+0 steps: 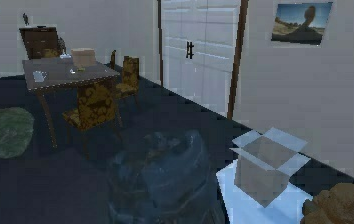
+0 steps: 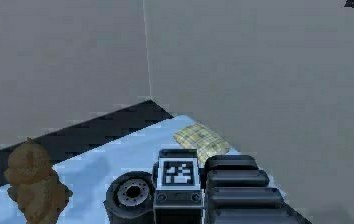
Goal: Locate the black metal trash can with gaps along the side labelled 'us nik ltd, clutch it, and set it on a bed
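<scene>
In the arm side view the arm's dark ridged bar (image 2: pixel 240 188) rises from the bottom edge, with a white square marker (image 2: pixel 178 172) at its end. Left of the marker sits the gripper's dark rounded body (image 2: pixel 133 195). Its far end is too low in the picture to make out, so I cannot tell whether it holds anything. Behind it lies a light blue flat surface (image 2: pixel 115 160), perhaps a bed. The same light blue surface (image 1: pixel 247 208) lies at the forward view's lower right.
An open cardboard box (image 1: pixel 268 163) stands on the light blue surface. A brown plush figure (image 2: pixel 33 182) and a tan checked cushion (image 2: pixel 197 137) lie on it. Ahead are a table (image 1: pixel 70 74) with chairs (image 1: pixel 93 106), white double doors (image 1: pixel 198 48), a green beanbag-like lump and dark open floor.
</scene>
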Controlling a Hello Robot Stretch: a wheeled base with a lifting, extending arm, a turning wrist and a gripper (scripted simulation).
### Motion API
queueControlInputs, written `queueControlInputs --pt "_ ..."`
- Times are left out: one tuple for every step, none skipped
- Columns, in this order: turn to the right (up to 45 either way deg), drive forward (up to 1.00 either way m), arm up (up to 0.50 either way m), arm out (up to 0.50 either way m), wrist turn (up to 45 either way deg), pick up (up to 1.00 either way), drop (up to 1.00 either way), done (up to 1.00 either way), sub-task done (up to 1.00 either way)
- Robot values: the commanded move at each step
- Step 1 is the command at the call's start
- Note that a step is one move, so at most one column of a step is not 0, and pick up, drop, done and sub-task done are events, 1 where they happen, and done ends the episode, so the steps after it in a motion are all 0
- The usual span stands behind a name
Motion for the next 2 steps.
queueControlInputs --pt "0.0 0.0 0.0 0.48 0.0 0.0 0.0 0.0 0.0" --pt "0.0 0.0 0.0 0.0 39.0 0.0 0.0 0.0 0.0"
